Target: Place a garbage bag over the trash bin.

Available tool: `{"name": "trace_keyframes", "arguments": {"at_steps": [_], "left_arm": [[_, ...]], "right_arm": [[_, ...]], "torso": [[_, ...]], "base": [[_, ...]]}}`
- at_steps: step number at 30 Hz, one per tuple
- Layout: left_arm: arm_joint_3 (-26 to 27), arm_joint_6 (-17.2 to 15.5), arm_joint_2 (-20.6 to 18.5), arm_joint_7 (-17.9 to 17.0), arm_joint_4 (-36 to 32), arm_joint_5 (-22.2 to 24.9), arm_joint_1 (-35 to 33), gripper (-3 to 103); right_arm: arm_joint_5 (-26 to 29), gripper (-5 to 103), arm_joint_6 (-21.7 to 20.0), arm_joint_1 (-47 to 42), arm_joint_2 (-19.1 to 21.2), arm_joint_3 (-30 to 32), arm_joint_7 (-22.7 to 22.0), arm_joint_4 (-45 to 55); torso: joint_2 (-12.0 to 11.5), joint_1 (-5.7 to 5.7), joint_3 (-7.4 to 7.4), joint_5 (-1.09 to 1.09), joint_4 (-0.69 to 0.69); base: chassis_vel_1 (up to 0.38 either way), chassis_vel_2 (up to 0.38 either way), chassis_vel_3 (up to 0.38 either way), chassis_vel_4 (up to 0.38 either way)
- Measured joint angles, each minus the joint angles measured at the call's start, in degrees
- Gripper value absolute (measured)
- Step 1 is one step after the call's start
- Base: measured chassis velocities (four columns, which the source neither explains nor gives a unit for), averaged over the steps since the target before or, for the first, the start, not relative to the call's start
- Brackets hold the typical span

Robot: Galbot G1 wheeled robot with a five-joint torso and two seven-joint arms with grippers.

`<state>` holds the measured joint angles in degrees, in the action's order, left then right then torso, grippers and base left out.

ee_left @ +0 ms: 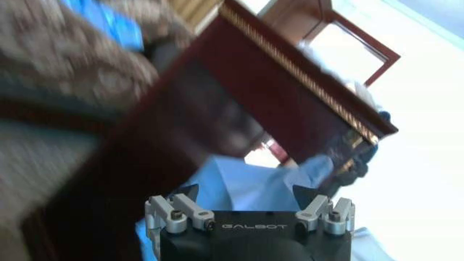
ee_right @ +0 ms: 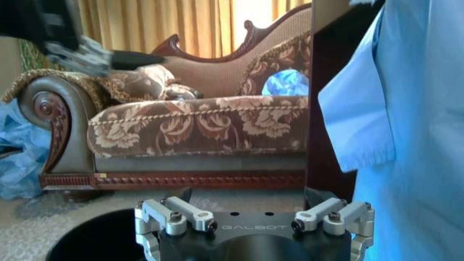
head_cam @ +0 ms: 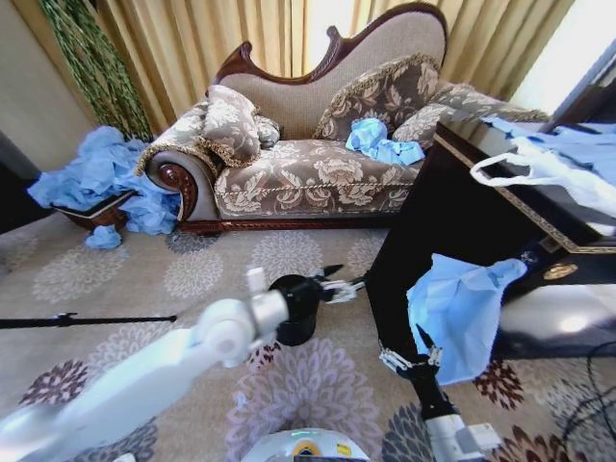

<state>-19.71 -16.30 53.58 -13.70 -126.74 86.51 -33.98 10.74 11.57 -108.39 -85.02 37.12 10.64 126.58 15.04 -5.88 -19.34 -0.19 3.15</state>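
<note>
The garbage bag (head_cam: 460, 310) hangs limp off the dark table's (head_cam: 452, 207) edge, above my right gripper (head_cam: 416, 351): thin, light, slippery film, best pinched at a gathered hem. Both grippers stand open, holding nothing. My left gripper (head_cam: 332, 279) hovers beside the trash bin (head_cam: 295, 308) on the carpet. My right wrist view alone shows the bin's rim (ee_right: 94, 236) below the fingers.
</note>
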Motion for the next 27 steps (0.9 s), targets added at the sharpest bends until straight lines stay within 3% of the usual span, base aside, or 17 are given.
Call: {"name": "trace_keyframes", "arguments": {"at_steps": [2,3,6,9,12,18,27], "left_arm": [[-3.35,-0.10,5.21,-1.69,3.25,2.55,2.04,90],[-3.35,-0.10,5.21,-1.69,3.25,2.55,2.04,90],[-5.14,-0.18,10.76,-3.60,6.76,7.34,3.81,88],[-5.16,-0.18,12.91,-3.96,8.48,9.72,3.91,83],[-5.41,-0.12,15.77,-4.20,10.65,12.56,4.32,72],[-6.11,-0.03,20.22,-4.40,14.41,13.45,6.20,80],[-6.98,-0.28,26.81,-3.63,21.77,11.62,9.76,58]], "right_arm": [[-0.03,100,0.01,0.10,-0.21,0.36,-0.15,-0.25],[-0.03,100,0.01,0.10,-0.21,0.36,-0.15,-0.25],[0.10,100,0.01,0.35,0.01,0.55,-0.31,-0.87],[0.23,100,0.02,0.38,0.20,0.60,-0.34,-0.94],[0.74,100,0.08,0.39,0.44,0.61,-0.44,-1.16],[1.39,100,0.16,0.35,1.15,0.60,-0.50,-1.64],[2.12,100,0.22,0.48,2.02,0.64,-0.79,-2.38]], "torso": [[0.00,0.00,0.00,0.01,0.01],[0.00,0.00,0.00,0.01,0.01],[0.00,0.00,0.00,0.03,0.04],[0.00,0.00,0.00,0.00,0.00],[0.00,0.00,0.00,0.01,0.00],[0.00,0.00,0.00,0.00,0.02],[0.00,0.00,0.00,0.00,0.02]], "base": [[0.000,0.000,0.000,0.000],[0.000,0.000,0.000,0.000],[0.000,0.000,0.000,0.000],[0.000,0.000,0.000,0.000],[0.000,0.000,0.000,0.000],[0.000,0.000,0.000,0.000],[0.000,0.000,0.000,0.000]]}}
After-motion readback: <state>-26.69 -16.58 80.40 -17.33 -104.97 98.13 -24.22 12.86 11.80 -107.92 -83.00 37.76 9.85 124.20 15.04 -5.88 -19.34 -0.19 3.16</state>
